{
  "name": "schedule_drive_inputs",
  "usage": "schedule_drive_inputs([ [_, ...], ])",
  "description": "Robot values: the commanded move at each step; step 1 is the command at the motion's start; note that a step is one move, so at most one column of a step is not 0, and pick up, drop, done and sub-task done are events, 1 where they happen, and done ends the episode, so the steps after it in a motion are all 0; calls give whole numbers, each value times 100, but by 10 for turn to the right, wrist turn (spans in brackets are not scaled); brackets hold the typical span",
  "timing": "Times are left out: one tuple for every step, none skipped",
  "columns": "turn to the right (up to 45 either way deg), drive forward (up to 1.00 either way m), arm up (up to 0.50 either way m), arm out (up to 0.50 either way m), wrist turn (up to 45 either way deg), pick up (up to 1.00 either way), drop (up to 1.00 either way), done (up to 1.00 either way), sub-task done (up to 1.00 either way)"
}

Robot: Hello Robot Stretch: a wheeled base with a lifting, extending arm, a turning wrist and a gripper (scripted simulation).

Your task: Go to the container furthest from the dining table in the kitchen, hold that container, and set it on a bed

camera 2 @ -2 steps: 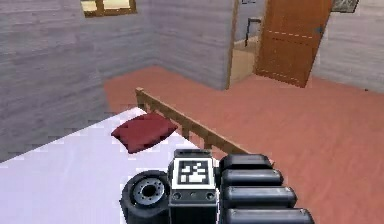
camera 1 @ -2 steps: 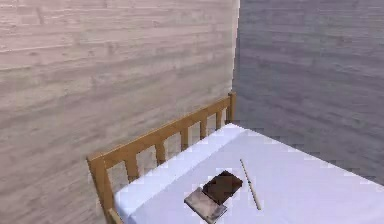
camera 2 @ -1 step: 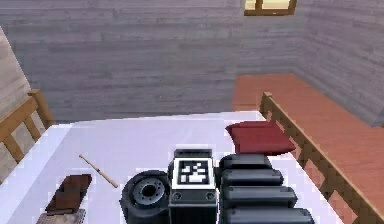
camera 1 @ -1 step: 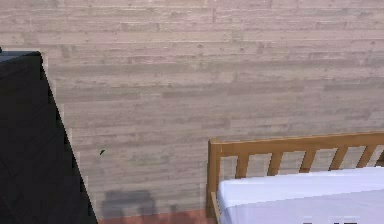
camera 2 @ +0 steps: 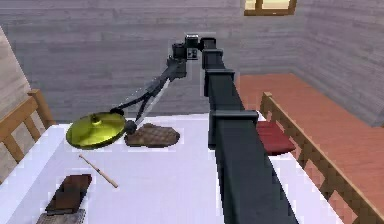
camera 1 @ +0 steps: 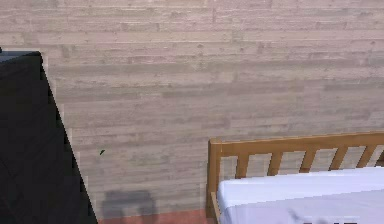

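One dark arm (camera 2: 232, 140) reaches out across the bed (camera 2: 180, 190) in the arm side view, and the gripper (camera 2: 113, 112) slants down and to the left from its far end. Its tips end at a yellow-green container (camera 2: 96, 129), a shallow bowl by the look of it, which lies on the bed's white top near the left side rail (camera 2: 22, 125). With the container on the bedding right at the gripper's end, I cannot tell whether the gripper holds anything.

Just to the right of the container lies a flat brown thing (camera 2: 152, 135). Nearer the camera are a thin pale stick (camera 2: 98, 170) and a dark brown flat thing (camera 2: 70, 193). A red cushion (camera 2: 275, 137) lies to the right of the arm.

At the forward view's lower right, a wooden rail (camera 1: 290, 150) and a white mattress (camera 1: 310, 195) stand against a plank wall (camera 1: 200, 80). A black shape (camera 1: 30, 150) stands at the left edge.
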Motion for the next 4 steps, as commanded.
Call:
schedule_drive_inputs([
  [0, 0, 0, 0, 450, 0, 0, 0, 0],
  [0, 0, 0, 0, 450, 0, 0, 0, 0],
  [0, 0, 0, 0, 420, 0, 0, 0, 0],
  [0, 0, -40, 0, 0, 0, 0, 0, 0],
])
